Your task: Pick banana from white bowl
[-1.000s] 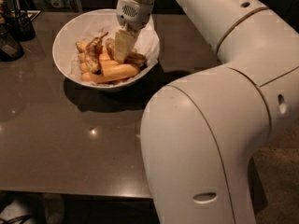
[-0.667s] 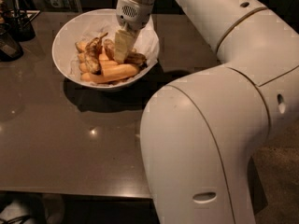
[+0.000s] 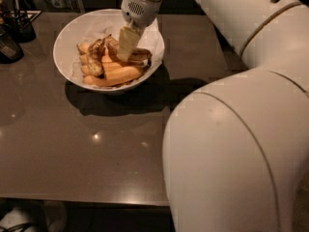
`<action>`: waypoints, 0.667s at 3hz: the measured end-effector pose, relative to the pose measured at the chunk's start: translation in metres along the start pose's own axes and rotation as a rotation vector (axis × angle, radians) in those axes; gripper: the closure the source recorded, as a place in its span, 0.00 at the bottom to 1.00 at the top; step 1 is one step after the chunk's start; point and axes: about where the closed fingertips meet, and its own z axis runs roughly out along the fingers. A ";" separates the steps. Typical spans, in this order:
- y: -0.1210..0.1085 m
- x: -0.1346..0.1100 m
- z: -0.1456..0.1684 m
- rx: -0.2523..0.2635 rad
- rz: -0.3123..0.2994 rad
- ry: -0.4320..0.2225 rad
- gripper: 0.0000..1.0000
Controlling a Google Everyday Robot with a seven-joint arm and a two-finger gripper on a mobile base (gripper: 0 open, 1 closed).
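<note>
The white bowl (image 3: 72, 30) stands at the back left of the dark table, lined with white paper and holding several bananas. My gripper (image 3: 126, 46) reaches down into the bowl's right half from above. Its tip rests on or just over a brown-mottled banana (image 3: 141, 55), which runs under it toward the bowl's right rim. Part of that banana is hidden by the gripper. A darker, shrivelled banana (image 3: 95, 58) lies to the left. Smoother orange-yellow bananas (image 3: 118, 74) lie at the front of the bowl.
Dark containers (image 3: 12, 30) stand at the table's far left edge. My large white arm (image 3: 231, 144) fills the right side of the view and hides the table there. The table's front edge (image 3: 82, 199) runs along the bottom.
</note>
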 end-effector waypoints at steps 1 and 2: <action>0.012 0.006 -0.024 0.048 -0.024 -0.048 1.00; 0.025 0.011 -0.040 0.098 -0.078 -0.084 1.00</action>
